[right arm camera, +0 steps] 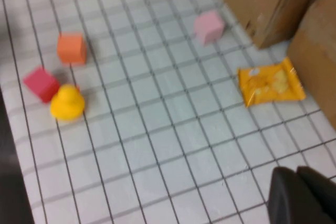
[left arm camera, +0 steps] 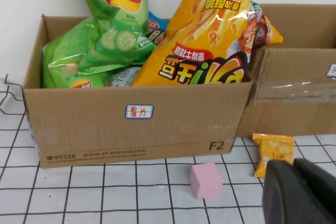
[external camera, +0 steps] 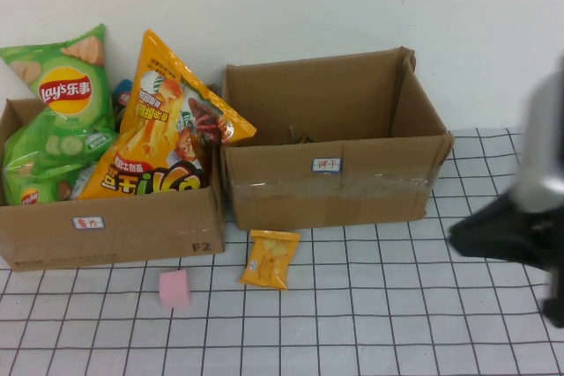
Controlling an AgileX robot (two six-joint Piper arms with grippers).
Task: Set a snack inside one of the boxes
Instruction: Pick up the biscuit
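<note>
High view shows two brown cardboard boxes: the left box point(external camera: 106, 231) crammed with crisp bags, the right box point(external camera: 335, 178) seemingly empty. On the white gridded table point(external camera: 397, 323), just before their junction, lies the small flat orange snack packet point(external camera: 270, 259), beside a pink foam cube point(external camera: 174, 289). The right gripper point(external camera: 502, 235) hangs blurred at the table's right — jaws shut on nothing. The left gripper point(left arm camera: 299, 192) hovers before the left box, likewise shut and empty. I'd descend squarely, pinch the packet's edge, then lift clear of the box wall.
</note>
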